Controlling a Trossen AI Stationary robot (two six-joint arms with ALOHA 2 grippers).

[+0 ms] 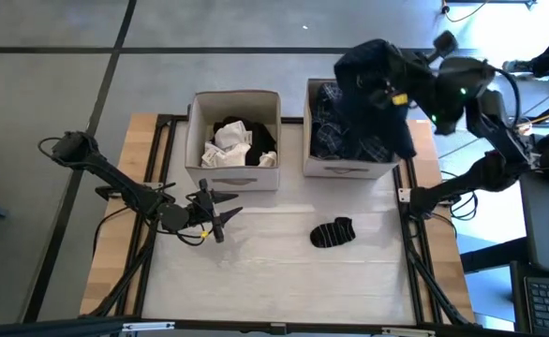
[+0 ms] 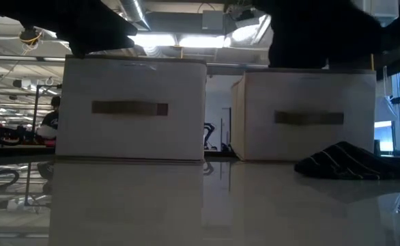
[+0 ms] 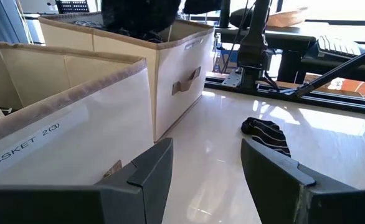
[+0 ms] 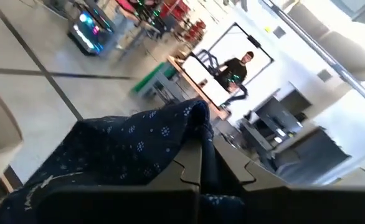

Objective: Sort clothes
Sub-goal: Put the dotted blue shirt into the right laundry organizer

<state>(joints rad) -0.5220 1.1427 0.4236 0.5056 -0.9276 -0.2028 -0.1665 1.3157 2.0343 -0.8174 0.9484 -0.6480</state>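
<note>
Overhead, we count one dark navy patterned garment hanging from our right gripper above the far right corner of the right box. In the right wrist view its fabric is navy with small pale flower-like dots, and it is pinched between our two dark fingers, which are pressed together on it.

Below it, the right box holds one blue plaid garment, crumpled and filling most of the inside. The hanging navy piece covers the box's right side.

We see two beige fabric boxes in all, standing side by side at the far part of the table, each with a tan handle strip on its front wall. The left box holds a heap of small pieces: white fabric bunched in the middle and black fabric around it; we cannot count the single pieces in it. The left wrist view shows printed lettering on this box's wall.

One black sock with thin pale stripes lies alone on the bare tabletop, in front of the right box and well apart from it. It is crumpled low, as the low view shows.

Our left gripper hovers over the table in front of the left box, with its fingers partly open and nothing between them.
</note>
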